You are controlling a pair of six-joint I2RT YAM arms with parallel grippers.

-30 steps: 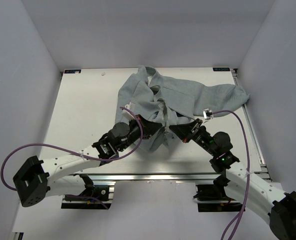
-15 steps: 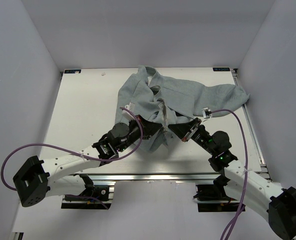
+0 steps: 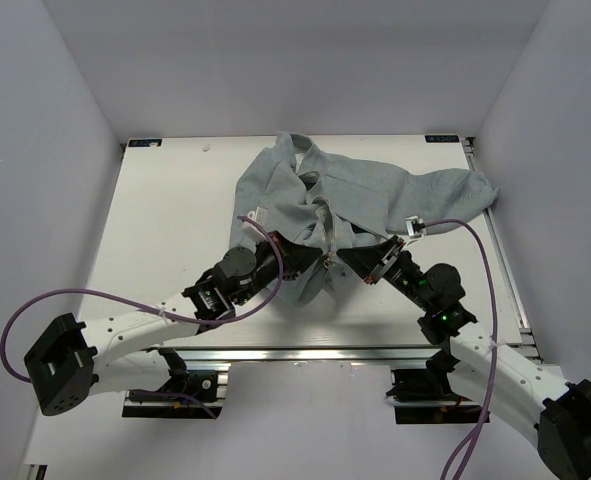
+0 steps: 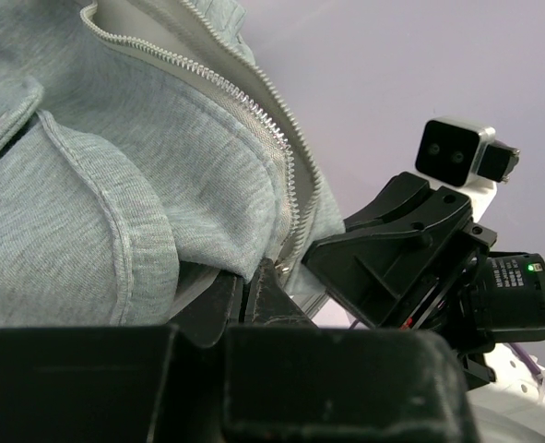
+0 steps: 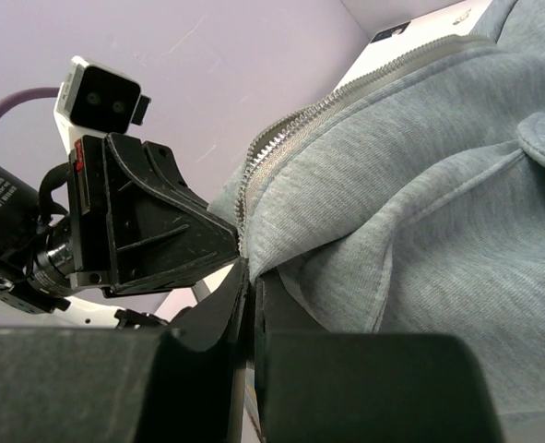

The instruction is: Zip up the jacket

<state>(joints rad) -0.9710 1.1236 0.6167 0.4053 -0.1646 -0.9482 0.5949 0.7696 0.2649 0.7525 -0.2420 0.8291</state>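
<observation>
**Both hem ends pinched, zipper not yet joined**

The jacket (image 3: 375,195) is laid on the table (image 3: 165,220), right of centre toward the far edge, with the collar away from the arm bases and the front open. The left gripper (image 3: 303,262) is clamped on the near hem of one front panel, just beside the zipper teeth (image 4: 270,129). The right gripper (image 3: 349,260) is clamped on the opposite panel's hem in the same way. In each wrist view the jaws are seen shut with fleece nipped between them.

The two grips are set almost nose to nose at the bottom of the opening. This is judged to be for lining up the lower ends of the two tooth rows so that the pin can be seated. The slider can be made out between the two grippers in the top view.

Writing: small stickers (image 3: 441,138) are seen at the far table corners, and a label (image 4: 514,277) on the right wrist. Both are too small to be read. No brand mark is found on the jacket.
</observation>
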